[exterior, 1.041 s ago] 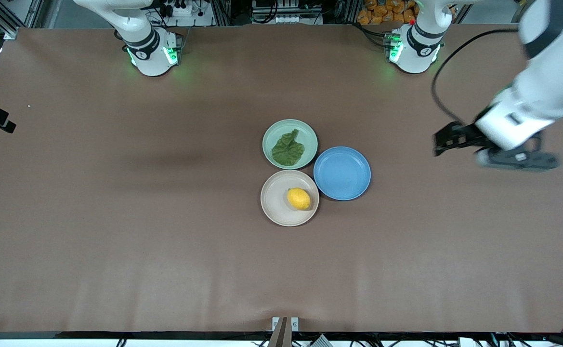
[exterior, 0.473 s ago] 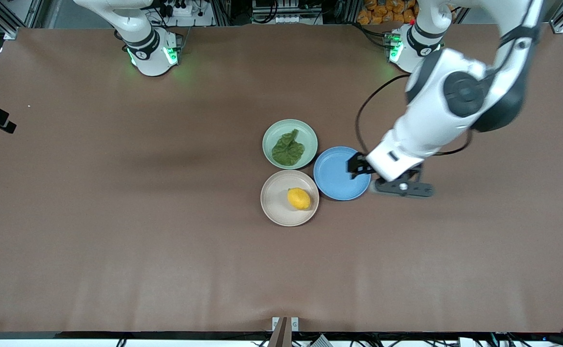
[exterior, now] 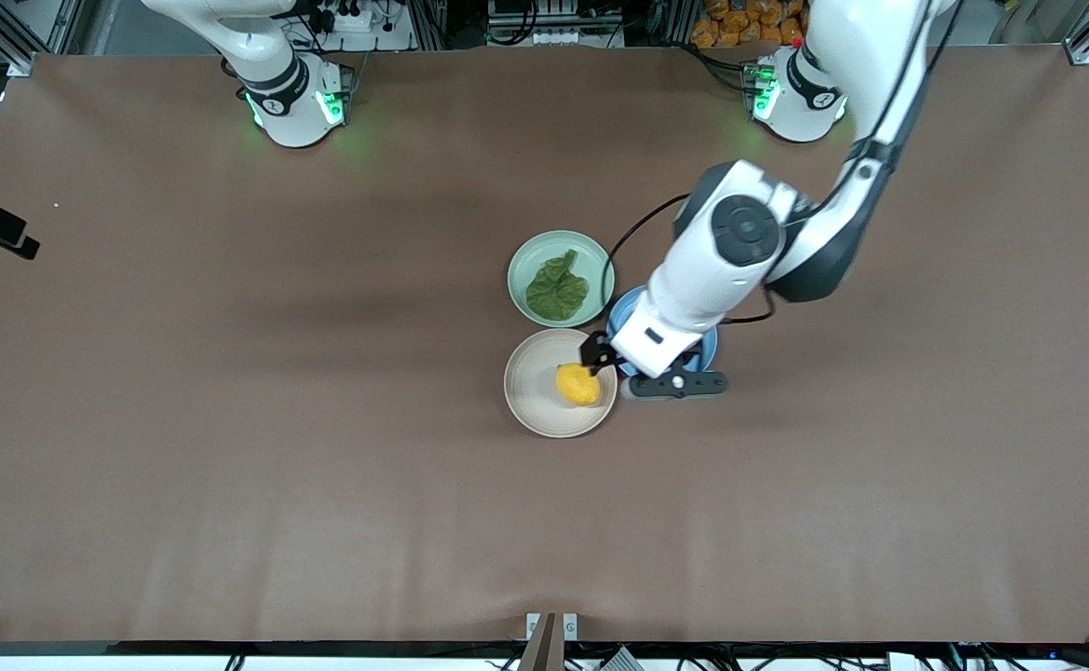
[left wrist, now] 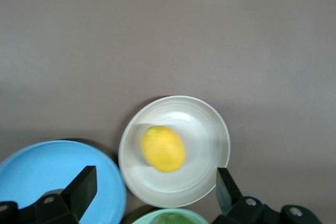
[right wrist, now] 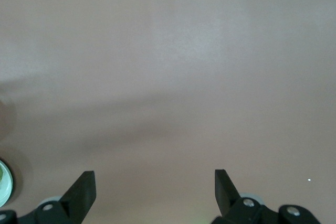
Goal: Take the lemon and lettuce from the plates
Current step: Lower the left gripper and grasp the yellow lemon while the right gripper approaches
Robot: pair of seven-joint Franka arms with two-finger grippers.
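The lemon (exterior: 578,384) lies on the beige plate (exterior: 535,391), the plate nearest the front camera. The lettuce (exterior: 556,287) lies flat on the mint green plate (exterior: 530,256), just farther from the camera. My left gripper (exterior: 597,362) hangs open and empty over the beige plate's edge, right beside the lemon. In the left wrist view the lemon (left wrist: 163,148) sits on the beige plate (left wrist: 207,129) ahead of the open gripper (left wrist: 155,187). My right gripper (right wrist: 155,187) is open and empty over bare table; it shows at the far left edge of the front view.
A blue plate (exterior: 625,309) touches both other plates toward the left arm's end and lies partly under the left arm; it also shows in the left wrist view (left wrist: 47,171). The mint plate's rim (right wrist: 4,182) shows at the edge of the right wrist view. Brown table surrounds the plates.
My left arm has swung in from the left arm's end of the table, across the blue plate, to the lemon on the beige plate. The plates, lemon and lettuce have not moved.
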